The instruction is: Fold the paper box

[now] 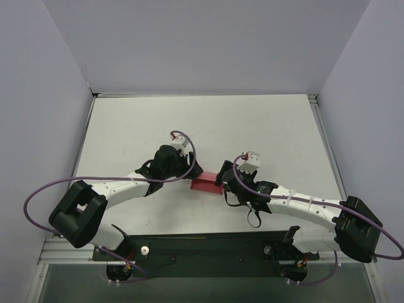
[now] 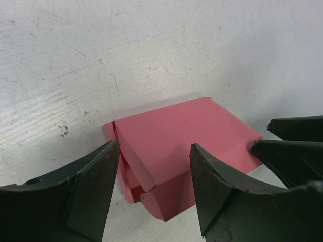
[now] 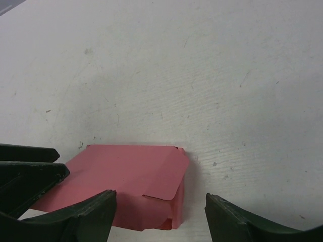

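Worktop (image 1: pixel 208 123): you had one white matte surface, scuffed and finely scratched in the close views. Lying directly on it: one paper box (image 1: pixel 205 185), pink-red card, partly folded with creased flaps, near the middle, toward the near edge.

Legible text, labels, brands, numbers, signs: none readable in any of the three views, neither on the paper box (image 2: pixel 176 136) nor on the table (image 1: pixel 252 126).
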### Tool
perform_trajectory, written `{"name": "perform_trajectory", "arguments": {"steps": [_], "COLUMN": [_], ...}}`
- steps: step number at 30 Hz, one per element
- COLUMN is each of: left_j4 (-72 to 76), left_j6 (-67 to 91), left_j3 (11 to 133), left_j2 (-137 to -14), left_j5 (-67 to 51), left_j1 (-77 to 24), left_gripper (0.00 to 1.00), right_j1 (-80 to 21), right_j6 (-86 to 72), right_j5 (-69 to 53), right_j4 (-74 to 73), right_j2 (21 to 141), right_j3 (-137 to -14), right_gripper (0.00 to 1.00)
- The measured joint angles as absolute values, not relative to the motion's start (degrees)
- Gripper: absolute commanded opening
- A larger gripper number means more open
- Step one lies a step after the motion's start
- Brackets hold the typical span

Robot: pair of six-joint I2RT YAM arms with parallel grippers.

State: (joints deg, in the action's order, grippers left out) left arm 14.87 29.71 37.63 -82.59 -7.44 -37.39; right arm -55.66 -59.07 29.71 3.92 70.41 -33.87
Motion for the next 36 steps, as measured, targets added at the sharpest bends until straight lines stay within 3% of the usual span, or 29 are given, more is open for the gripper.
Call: {"name": "perform_trajectory", "arguments": {"steps": [14,31,36], "left_j4": [9.65,11.03,12.25], "left_j6": [28.42,31.94,32.53], "left_j3": [40.05,36.60,35.40], "left_j2": [-82.56,-82.56,-82.02], "left_j5": [-4.91,-5.89,-6.42], "left_j1": [-37.39,-37.39,-37.39], "left_gripper": [0.70,0.66,0.74], "right_j1": [-49.87,-45.91,-44.60], "right_j6": [-46.65,-48.23,-49.69], "right_j5": [23.94,9.80,7.92], "right_j4": [-3.07,-4.99,-4.25], "right_j2": [74.43,84.03,84.23], "right_j3": [-44.75,-47.94,-47.83], "right_gripper": [0.72,0.67,0.70]}}
